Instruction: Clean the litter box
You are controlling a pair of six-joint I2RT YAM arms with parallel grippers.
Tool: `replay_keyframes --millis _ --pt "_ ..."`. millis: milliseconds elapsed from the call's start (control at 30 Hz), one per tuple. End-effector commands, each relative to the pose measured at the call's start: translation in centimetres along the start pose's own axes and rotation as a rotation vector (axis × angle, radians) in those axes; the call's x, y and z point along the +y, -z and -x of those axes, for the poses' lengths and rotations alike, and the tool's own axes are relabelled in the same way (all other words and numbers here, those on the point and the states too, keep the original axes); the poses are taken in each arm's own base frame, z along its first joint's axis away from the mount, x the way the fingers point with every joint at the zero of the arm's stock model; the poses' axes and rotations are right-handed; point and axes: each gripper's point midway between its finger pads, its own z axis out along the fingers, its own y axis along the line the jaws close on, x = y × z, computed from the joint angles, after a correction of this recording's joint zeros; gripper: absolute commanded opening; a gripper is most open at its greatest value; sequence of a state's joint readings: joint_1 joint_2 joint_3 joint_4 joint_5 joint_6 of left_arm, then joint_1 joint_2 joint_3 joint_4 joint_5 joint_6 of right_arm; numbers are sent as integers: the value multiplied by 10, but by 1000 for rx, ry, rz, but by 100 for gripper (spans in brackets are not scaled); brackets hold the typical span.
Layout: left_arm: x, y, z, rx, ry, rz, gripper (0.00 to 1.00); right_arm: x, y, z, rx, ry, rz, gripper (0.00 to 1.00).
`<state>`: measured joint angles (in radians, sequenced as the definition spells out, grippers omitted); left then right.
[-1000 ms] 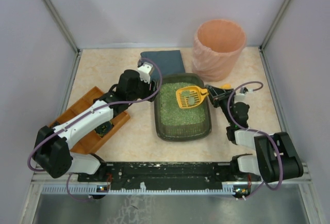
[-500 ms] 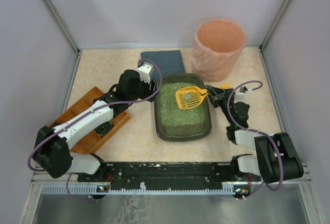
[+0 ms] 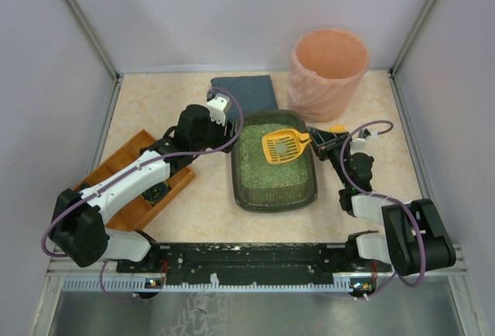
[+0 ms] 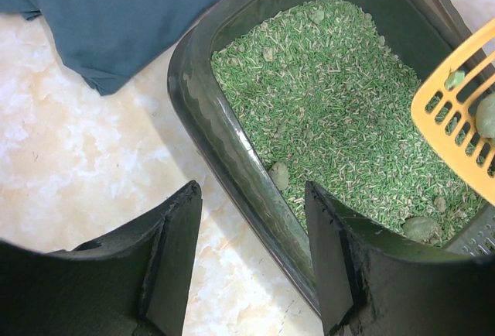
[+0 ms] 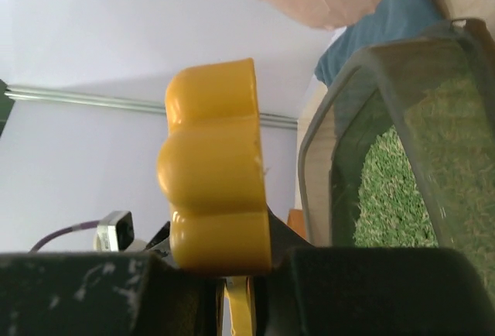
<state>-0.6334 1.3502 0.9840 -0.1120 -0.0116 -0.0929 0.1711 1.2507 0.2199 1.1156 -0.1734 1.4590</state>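
Note:
The litter box (image 3: 235, 172), a dark grey-green tray of green litter, lies mid-table. Over its far right part hangs a yellow slotted scoop (image 3: 282, 144) with a greenish clump (image 4: 487, 115) in its bowl. My right gripper (image 3: 315, 139) is shut on the scoop's handle (image 5: 213, 173), just outside the box's right rim (image 5: 371, 142). My left gripper (image 4: 251, 197) stands open at the box's far left corner. Its fingers straddle the rim (image 4: 224, 142), one over the table and one over the litter. More clumps (image 4: 278, 175) lie in the litter.
A tall peach bin (image 3: 329, 73) stands at the back right, just behind the box. A dark blue cloth (image 3: 244, 92) lies behind the box's far left corner. An orange-brown wooden tray (image 3: 135, 185) sits under the left arm. Walls enclose the table on three sides.
The scoop has barely moved over the litter, its clump still in the bowl. The left arm has not moved.

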Motion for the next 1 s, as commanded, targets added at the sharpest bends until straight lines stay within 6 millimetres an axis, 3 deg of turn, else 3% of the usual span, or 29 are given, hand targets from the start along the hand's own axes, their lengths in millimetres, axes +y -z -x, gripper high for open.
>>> replay_keyframes --millis 0,33,133,167,267,400,500,567,633,767,967 --pt "-4 1 4 -7 -2 -11 62 24 3 24 -96 -24 102 0" --pt "-3 2 3 -7 -1 -8 62 26 4 24 -97 -33 113 0" --pt "-5 2 5 -23 -1 -16 62 44 -7 -8 33 25 159 0" --pt "-5 1 5 -21 -1 -19 62 43 -6 -7 29 27 162 0" --pt "-5 0 3 4 -2 -17 62 19 6 24 -103 -68 107 0" --pt "-6 1 5 -22 -2 -24 62 46 -7 -14 77 -56 181 0" --pt "-5 0 3 -2 -3 -19 62 38 -3 5 2 -97 161 0" --pt "-5 1 2 0 -2 -17 62 36 -8 -1 28 -70 131 0" --pt "-5 1 4 -11 -2 -16 62 44 -12 -9 64 -34 138 0" --pt "-4 1 3 -10 -4 -10 62 60 -11 5 11 -12 153 0" --pt "-4 1 4 -15 1 -11 62 92 -26 22 -46 49 128 0"
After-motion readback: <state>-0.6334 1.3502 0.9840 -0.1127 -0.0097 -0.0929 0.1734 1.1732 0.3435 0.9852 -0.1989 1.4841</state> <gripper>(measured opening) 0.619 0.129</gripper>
